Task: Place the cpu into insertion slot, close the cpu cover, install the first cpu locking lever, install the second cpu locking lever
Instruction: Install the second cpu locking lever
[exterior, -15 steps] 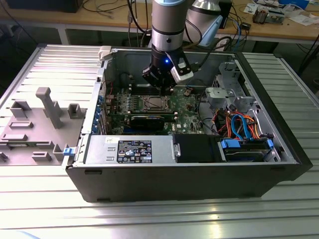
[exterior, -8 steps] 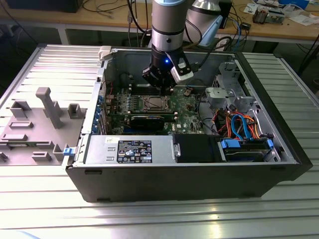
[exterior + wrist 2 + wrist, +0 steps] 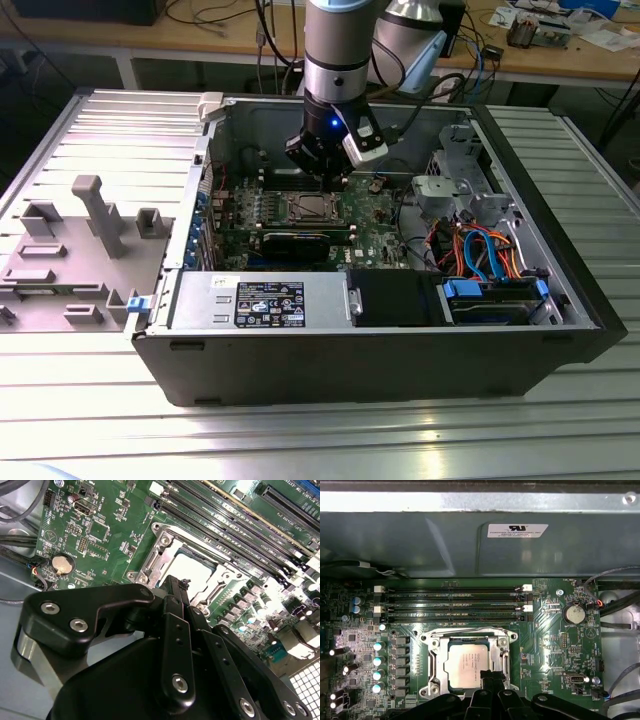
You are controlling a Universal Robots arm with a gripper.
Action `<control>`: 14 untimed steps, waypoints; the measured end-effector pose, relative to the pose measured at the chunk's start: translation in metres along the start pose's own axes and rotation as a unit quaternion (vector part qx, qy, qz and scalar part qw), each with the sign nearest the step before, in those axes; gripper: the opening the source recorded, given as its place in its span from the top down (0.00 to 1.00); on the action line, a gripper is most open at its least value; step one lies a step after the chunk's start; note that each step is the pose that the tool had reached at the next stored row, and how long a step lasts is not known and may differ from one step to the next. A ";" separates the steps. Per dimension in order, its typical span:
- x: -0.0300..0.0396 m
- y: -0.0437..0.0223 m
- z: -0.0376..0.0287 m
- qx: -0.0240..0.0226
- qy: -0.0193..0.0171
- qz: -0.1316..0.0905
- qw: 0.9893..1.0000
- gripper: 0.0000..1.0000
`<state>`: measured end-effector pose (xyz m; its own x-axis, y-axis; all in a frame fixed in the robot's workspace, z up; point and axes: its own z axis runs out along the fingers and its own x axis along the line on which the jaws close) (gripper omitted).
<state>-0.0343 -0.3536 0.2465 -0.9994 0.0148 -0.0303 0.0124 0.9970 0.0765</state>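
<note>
Over the insertion slot (image 3: 469,664) the end effector (image 3: 492,680) hovers, fingers pinched together on nothing; cpu (image 3: 466,663) seated, cpu cover (image 3: 501,652) flat around it.

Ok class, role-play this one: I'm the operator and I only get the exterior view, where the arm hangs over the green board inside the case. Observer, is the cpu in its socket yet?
Observer: Yes. In the first wrist view the cpu lies flat inside the insertion slot.
Operator: And the cpu cover, up or down?
Observer: Down. The cpu cover lies flat around the chip, whose silver top shows through its window.
Operator: Where is the gripper tip?
Observer: In the first wrist view the gripper is at the socket's edge, overlapping the rim of the cpu. I cannot tell whether it touches.
</note>
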 end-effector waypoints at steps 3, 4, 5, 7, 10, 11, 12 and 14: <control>-0.0001 0.0003 -0.0026 0.000 0.000 0.000 1.000 0.89; -0.0002 0.0003 -0.0028 0.000 0.000 0.000 1.000 0.89; -0.0002 0.0003 -0.0028 0.000 0.000 0.000 1.000 0.89; -0.0002 0.0003 -0.0031 0.000 0.000 0.000 1.000 0.89; -0.0002 -0.0001 -0.0033 0.000 0.000 0.000 1.000 0.89; -0.0002 -0.0006 -0.0033 0.000 0.000 0.000 1.000 0.89; -0.0002 -0.0014 -0.0033 -0.001 0.000 0.000 1.000 0.89; -0.0002 -0.0049 -0.0036 -0.005 0.000 0.000 1.000 0.89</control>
<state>-0.0343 -0.3587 0.2497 -0.9994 0.0151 -0.0302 0.0124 0.9961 0.0870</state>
